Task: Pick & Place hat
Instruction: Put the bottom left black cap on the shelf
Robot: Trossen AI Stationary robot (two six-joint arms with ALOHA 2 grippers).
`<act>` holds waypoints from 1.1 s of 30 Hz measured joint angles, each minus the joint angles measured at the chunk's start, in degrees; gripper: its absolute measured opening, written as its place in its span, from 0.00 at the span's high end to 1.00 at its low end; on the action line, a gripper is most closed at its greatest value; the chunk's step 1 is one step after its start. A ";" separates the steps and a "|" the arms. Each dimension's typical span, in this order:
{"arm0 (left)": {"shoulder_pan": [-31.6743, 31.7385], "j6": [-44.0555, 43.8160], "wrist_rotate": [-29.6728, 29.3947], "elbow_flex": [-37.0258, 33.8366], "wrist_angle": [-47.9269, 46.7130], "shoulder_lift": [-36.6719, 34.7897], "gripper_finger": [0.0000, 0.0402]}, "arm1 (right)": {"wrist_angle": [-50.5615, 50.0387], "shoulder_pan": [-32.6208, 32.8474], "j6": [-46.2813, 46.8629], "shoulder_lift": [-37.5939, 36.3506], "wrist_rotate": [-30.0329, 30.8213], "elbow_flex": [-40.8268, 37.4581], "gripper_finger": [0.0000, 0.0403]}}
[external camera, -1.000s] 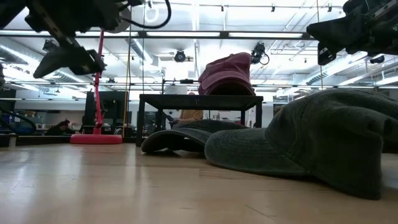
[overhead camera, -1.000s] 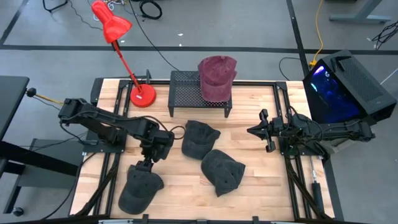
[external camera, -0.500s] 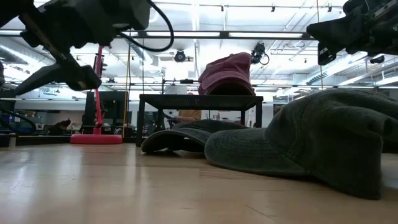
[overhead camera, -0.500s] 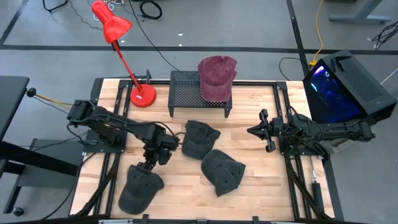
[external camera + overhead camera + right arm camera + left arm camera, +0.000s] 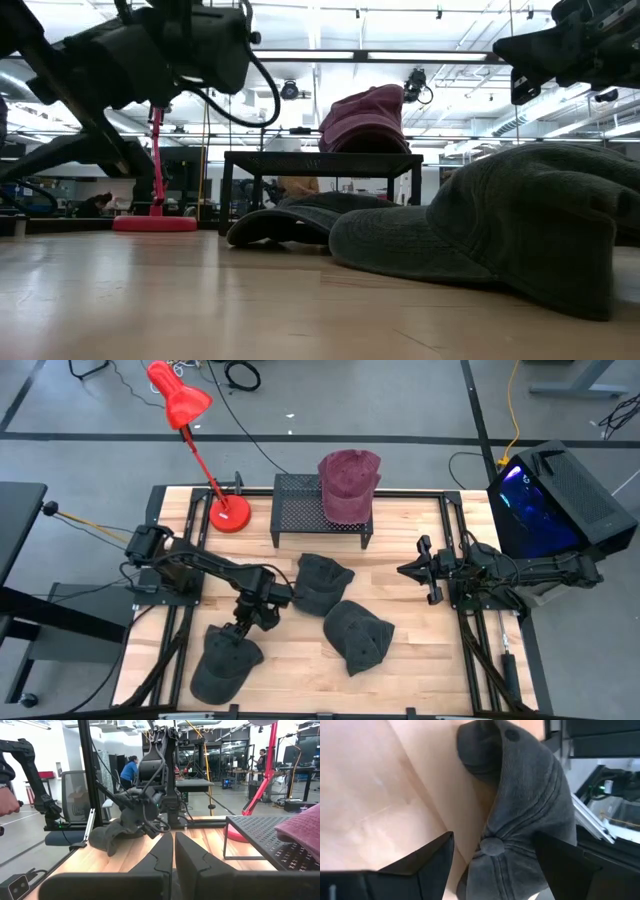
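Three dark grey caps lie on the wooden table: one near-left (image 5: 225,660), one mid-table (image 5: 322,582), one near-centre (image 5: 358,635). A maroon cap (image 5: 348,485) rests on a black mesh rack (image 5: 300,500) at the far edge. My left gripper (image 5: 239,628) is open and points down over the near-left cap. In the left wrist view its two fingers stand on either side of that cap's crown (image 5: 520,805), with the top button (image 5: 492,846) between them. I see no touch. My right gripper (image 5: 410,570) is shut and hovers at the table's right side.
A red desk lamp's base (image 5: 229,513) stands on the far left of the table, its stem leaning away. A dark box with a blue glow (image 5: 545,500) sits beyond the right edge. Bare wood shows between the rack and the caps. People stand in the room behind.
My left gripper has lowered toward the near-left cap, its wrist shifting a little toward the table's right and near edge. The caps and my right arm have stayed where they were.
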 joint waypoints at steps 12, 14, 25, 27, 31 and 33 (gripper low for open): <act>0.04 1.45 1.99 0.00 -0.13 0.19 0.41 | 0.00 0.00 0.00 0.01 0.00 0.00 0.94; 0.04 1.46 2.05 0.00 -0.13 0.19 0.43 | -0.02 0.00 0.00 0.00 0.00 0.00 0.94; 0.04 3.87 2.03 0.00 -0.04 0.17 0.46 | -0.01 0.00 0.01 0.01 -0.01 0.00 0.94; 0.04 3.88 2.03 0.00 -0.04 0.17 0.46 | -0.01 0.01 0.01 0.02 0.00 0.00 0.94; 0.04 3.95 2.04 0.00 -0.04 0.34 0.46 | -0.02 0.02 0.02 0.02 0.00 0.00 0.94; 0.03 3.96 1.96 -0.02 -0.19 1.00 0.46 | -0.01 0.00 0.02 0.02 0.00 0.00 0.94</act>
